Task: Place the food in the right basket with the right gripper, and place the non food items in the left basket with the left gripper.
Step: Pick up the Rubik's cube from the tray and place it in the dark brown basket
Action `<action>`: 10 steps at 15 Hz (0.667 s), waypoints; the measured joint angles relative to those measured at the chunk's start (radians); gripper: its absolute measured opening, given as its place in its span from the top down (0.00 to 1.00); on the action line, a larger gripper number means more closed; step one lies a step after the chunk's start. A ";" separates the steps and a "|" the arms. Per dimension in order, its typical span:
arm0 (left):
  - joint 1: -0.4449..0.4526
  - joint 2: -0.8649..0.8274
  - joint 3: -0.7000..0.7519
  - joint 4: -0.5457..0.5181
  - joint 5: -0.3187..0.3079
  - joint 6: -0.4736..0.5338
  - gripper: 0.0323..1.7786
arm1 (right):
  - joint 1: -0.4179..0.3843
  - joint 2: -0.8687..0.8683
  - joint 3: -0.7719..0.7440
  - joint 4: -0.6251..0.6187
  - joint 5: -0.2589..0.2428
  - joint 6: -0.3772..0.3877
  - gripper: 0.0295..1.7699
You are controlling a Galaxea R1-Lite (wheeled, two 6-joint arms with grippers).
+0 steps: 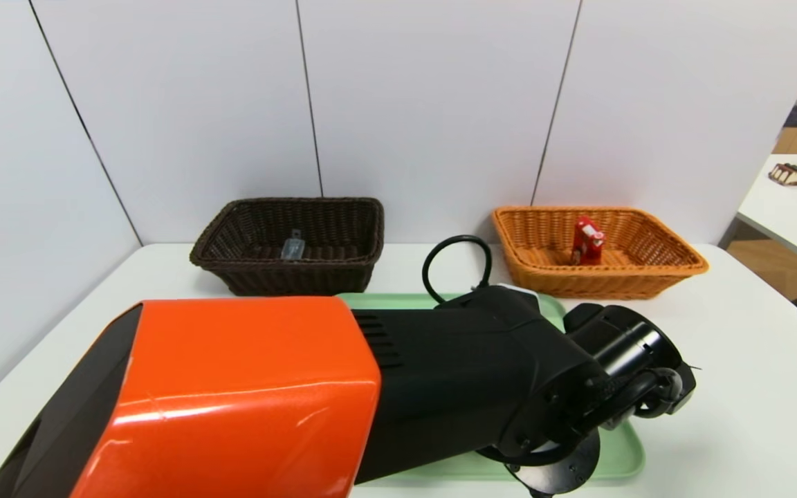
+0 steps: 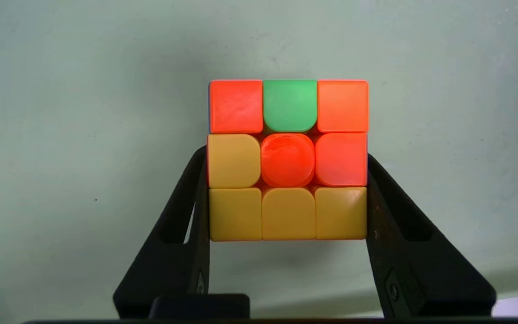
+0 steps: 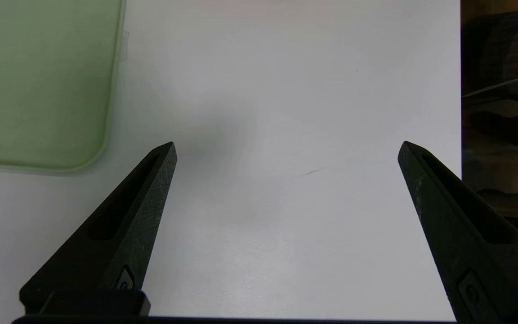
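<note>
While the right gripper (image 3: 287, 150) waits wide and empty over the table (image 3: 295, 234), the left gripper (image 2: 287, 164) clamps the puzzle cube (image 2: 288, 160), part-open around it, above the tray (image 2: 83, 135)!

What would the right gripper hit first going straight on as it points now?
Likely the white tabletop: the right gripper points at it, and nothing shows between its open fingers. How far off is unclear.
</note>
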 joint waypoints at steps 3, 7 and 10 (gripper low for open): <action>0.000 0.000 -0.001 0.017 -0.012 -0.013 0.48 | 0.000 0.000 0.000 0.000 0.000 0.000 0.04; 0.001 -0.017 0.001 0.014 -0.013 -0.006 0.48 | 0.000 0.000 0.002 0.000 0.002 0.000 0.04; 0.006 -0.076 0.000 0.003 -0.011 0.021 0.48 | 0.000 0.000 0.009 -0.001 0.001 0.000 0.04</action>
